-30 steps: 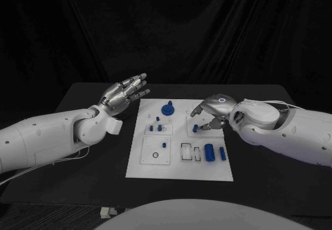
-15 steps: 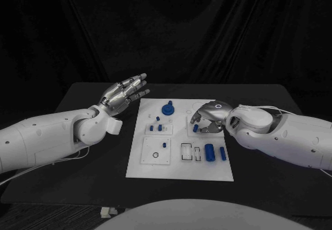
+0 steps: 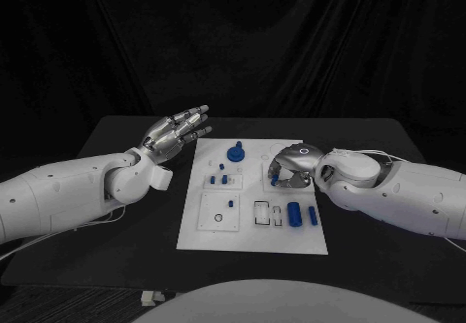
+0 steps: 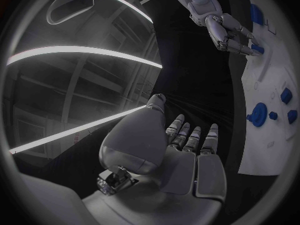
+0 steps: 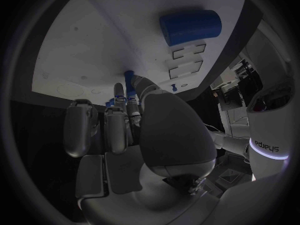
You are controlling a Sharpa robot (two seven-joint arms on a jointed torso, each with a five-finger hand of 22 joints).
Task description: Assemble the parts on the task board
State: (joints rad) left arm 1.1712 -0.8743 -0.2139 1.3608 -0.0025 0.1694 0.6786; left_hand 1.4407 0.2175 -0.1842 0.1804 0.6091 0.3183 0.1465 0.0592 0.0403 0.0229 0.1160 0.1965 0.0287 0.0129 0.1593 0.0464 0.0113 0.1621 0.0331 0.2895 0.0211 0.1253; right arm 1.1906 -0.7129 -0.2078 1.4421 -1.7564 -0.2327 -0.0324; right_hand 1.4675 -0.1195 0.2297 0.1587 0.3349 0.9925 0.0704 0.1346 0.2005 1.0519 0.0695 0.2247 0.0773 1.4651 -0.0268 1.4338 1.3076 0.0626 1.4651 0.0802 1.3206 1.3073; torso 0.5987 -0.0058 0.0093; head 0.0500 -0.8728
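On the black desk (image 3: 116, 249), the flat white task board (image 3: 254, 239) carries small blue parts. The head view shows the right silver hand (image 3: 291, 165) bent over a small blue peg (image 3: 275, 180) on the board's right half; whether it is grasped, I cannot tell. The right wrist view shows that peg (image 5: 129, 77) at the fingertips, upright, beside a fat blue cylinder (image 5: 190, 27) lying flat. The left silver hand (image 3: 175, 132) hovers beside the board, fingers (image 4: 187, 137) released and spread.

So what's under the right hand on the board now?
The right hand sits over the white board, its fingers closing on a small blue peg there. The board surface beneath its palm is covered, so anything else there cannot be seen.
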